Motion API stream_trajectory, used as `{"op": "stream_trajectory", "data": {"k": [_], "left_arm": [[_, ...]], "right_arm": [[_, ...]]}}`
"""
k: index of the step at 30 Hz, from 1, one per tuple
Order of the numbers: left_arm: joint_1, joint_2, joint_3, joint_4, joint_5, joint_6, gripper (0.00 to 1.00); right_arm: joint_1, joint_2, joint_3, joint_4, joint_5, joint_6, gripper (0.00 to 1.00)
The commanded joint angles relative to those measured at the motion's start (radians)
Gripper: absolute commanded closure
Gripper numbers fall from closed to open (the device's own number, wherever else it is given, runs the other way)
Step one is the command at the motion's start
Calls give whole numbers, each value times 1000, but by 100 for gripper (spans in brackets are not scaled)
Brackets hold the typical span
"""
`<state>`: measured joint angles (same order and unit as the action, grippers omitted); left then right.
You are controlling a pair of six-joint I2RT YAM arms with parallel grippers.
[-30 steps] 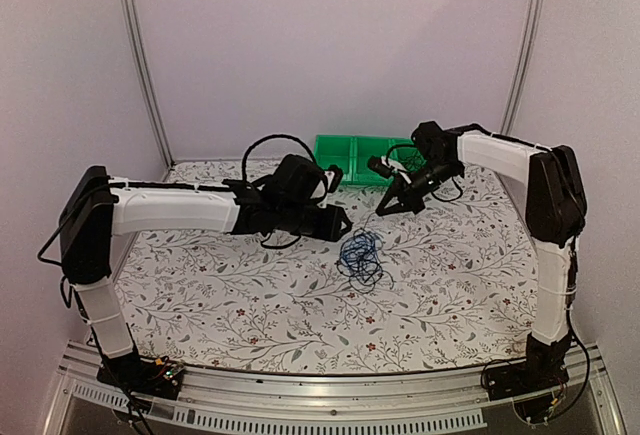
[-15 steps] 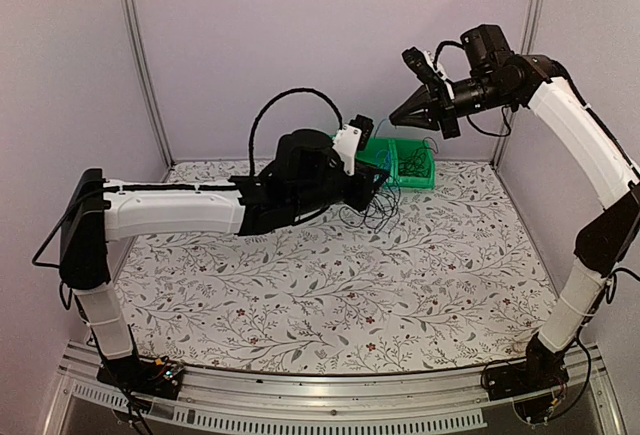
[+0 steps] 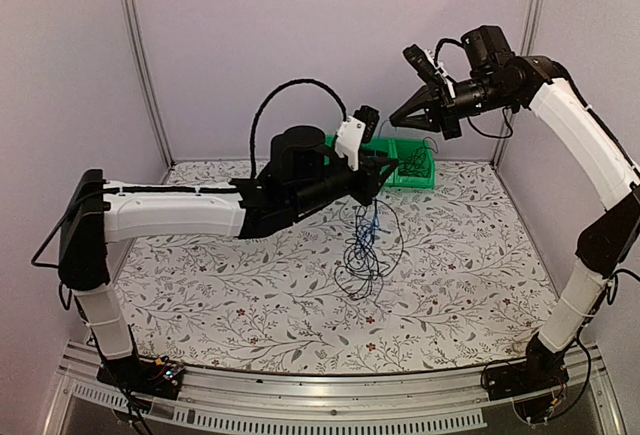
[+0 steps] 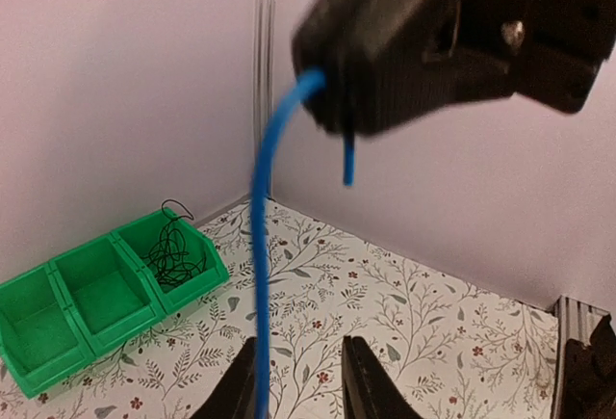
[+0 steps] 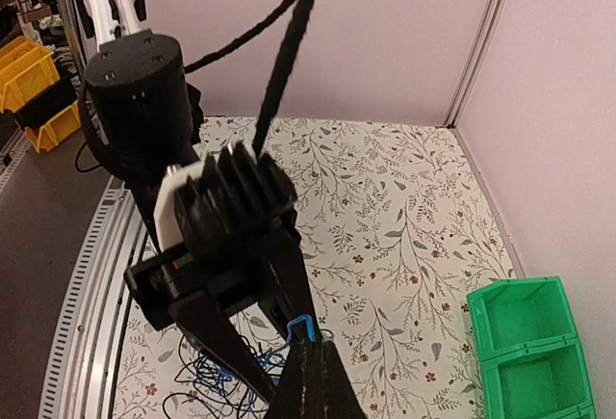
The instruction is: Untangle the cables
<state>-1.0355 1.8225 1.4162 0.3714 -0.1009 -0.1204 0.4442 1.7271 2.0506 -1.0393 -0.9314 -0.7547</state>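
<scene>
The cables (image 3: 362,255), a loose tangle of thin black wires and a blue one, hang under my raised left gripper (image 3: 378,170) toward the tabletop. My right gripper (image 3: 395,120) is held high near the back wall, shut on the blue cable (image 5: 300,323) at its tip. In the left wrist view the blue cable (image 4: 260,246) drops from the right gripper (image 4: 423,34) and passes between my left gripper's (image 4: 303,347) parted fingers, along the left one. The right wrist view shows the tangle (image 5: 217,380) below the left fingers (image 5: 279,265).
A row of green bins (image 3: 400,160) stands at the back of the flowered table (image 3: 200,285); one bin holds a coil of black wire (image 4: 178,250). Walls close the back and both sides. A thick black arm cable (image 3: 275,105) arches over the left wrist.
One second ago the tangle lay on the table with both grippers low beside it. Both arms have risen, and since half a second ago the tangle has dropped into a longer hanging strand.
</scene>
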Motion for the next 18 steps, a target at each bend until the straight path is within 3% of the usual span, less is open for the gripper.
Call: {"op": "stream_trajectory", "data": {"k": [1,7,18], "left_arm": [[-18,152,3,58,63,5,74],[-17,240,-189,170,49,-134,75],[-10,178,-305,67,25,-198,68]], "right_arm": [[4,-87,91,73,-58,87,100],[4,-193,138,261,-70,241,100],[1,-235,219,494,-45,450,100]]}}
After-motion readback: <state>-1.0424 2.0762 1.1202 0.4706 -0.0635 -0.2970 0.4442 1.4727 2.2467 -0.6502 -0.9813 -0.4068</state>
